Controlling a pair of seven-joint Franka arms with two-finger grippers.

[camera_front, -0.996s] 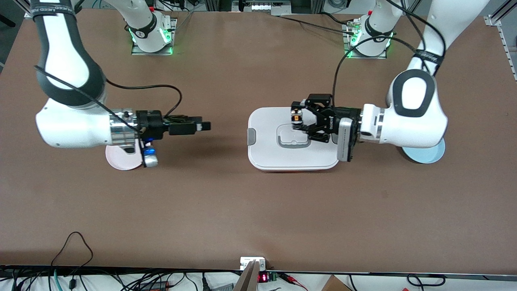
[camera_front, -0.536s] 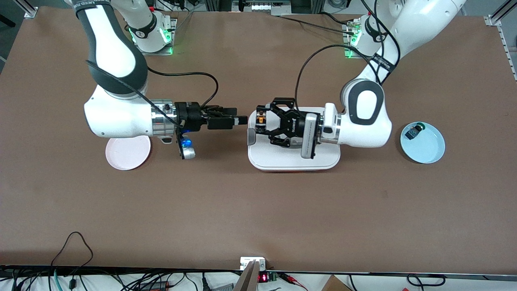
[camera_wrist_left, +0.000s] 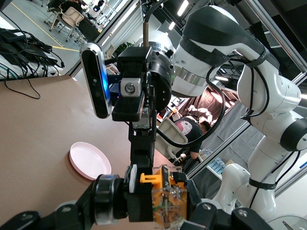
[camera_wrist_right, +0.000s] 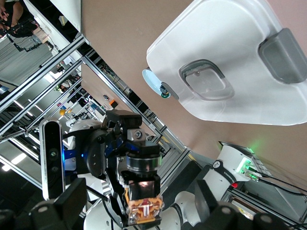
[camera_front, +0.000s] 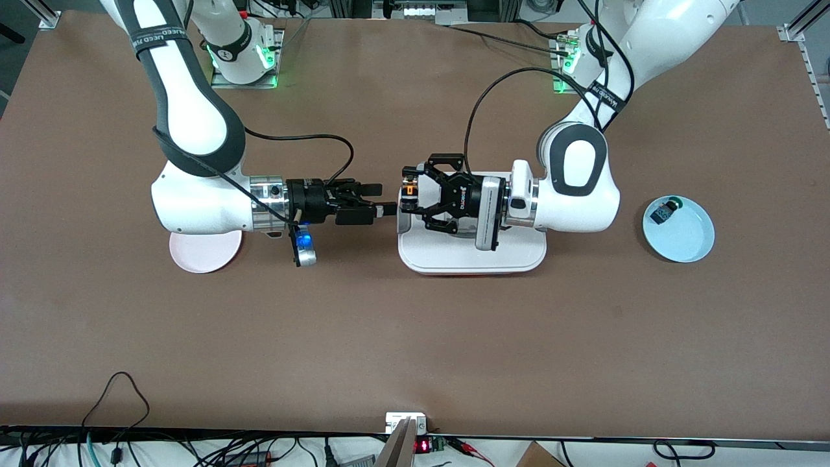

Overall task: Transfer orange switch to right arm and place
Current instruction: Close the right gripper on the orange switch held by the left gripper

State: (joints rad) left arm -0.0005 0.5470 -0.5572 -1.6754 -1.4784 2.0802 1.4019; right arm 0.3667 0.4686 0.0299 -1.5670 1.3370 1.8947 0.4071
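Observation:
The orange switch [camera_front: 410,191] is a tiny black and clear block with an orange face. My left gripper [camera_front: 407,192], the wide black claw, is shut on it and holds it in the air over the edge of the white box toward the right arm's end. My right gripper [camera_front: 382,199], with slim black fingers, is open and level with it, its fingertips just short of the switch. In the left wrist view the switch [camera_wrist_left: 165,199] sits in the claw [camera_wrist_left: 160,211], facing the right gripper [camera_wrist_left: 142,143]. In the right wrist view the switch [camera_wrist_right: 144,206] shows straight ahead between my open right fingers [camera_wrist_right: 72,199].
A white lidded box [camera_front: 454,256] lies mid-table under the left gripper. A pink plate [camera_front: 201,253] lies under the right arm. A blue plate [camera_front: 690,240] at the left arm's end holds a black part with a green cap [camera_front: 664,211]. Cables trail from both wrists.
Both arms have moved toward each other. The left gripper carried the switch from over the box's middle to its edge, uncovering the blue plate. The right gripper closed about half of the gap.

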